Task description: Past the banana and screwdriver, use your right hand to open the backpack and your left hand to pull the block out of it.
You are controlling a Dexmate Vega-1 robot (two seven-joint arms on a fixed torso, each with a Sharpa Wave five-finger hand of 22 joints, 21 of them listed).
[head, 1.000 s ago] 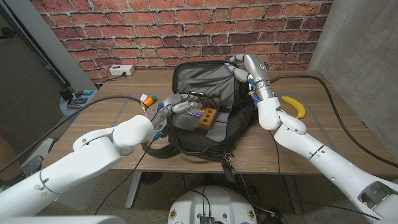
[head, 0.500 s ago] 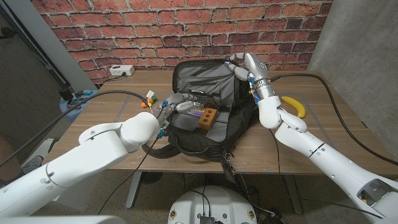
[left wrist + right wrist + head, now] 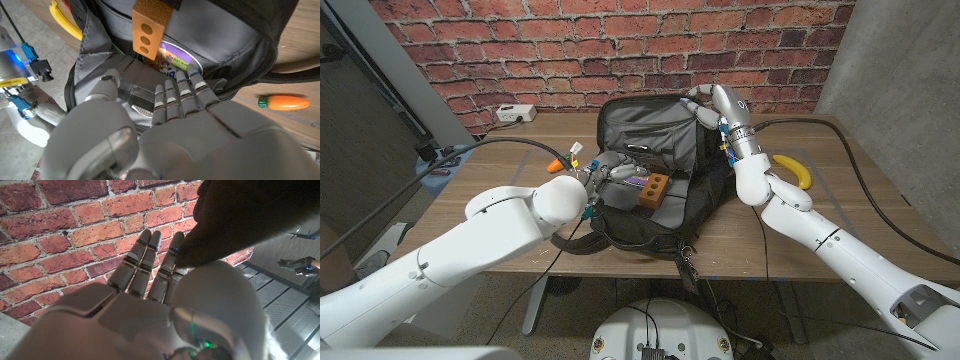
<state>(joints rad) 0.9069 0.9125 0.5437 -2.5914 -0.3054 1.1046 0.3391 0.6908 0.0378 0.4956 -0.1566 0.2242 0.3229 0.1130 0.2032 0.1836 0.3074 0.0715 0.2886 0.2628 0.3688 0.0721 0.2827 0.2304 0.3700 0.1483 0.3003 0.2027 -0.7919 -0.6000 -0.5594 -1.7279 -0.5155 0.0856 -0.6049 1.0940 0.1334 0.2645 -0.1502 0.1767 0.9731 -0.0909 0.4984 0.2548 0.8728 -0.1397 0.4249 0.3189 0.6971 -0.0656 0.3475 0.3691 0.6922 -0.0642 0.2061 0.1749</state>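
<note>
Left hand [image 3: 610, 170] nearer block [image 3: 655, 187]

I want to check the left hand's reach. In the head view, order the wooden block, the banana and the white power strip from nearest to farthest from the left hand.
1. wooden block: inside the open backpack, just beyond the left hand.
2. white power strip: far edge of the table, on the robot's left.
3. banana: on the table past the backpack, on the robot's right.

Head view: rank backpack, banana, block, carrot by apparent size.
1. backpack, by far the largest
2. banana
3. block
4. carrot, partly hidden by the left arm, so its rank against the block is unsure
</note>
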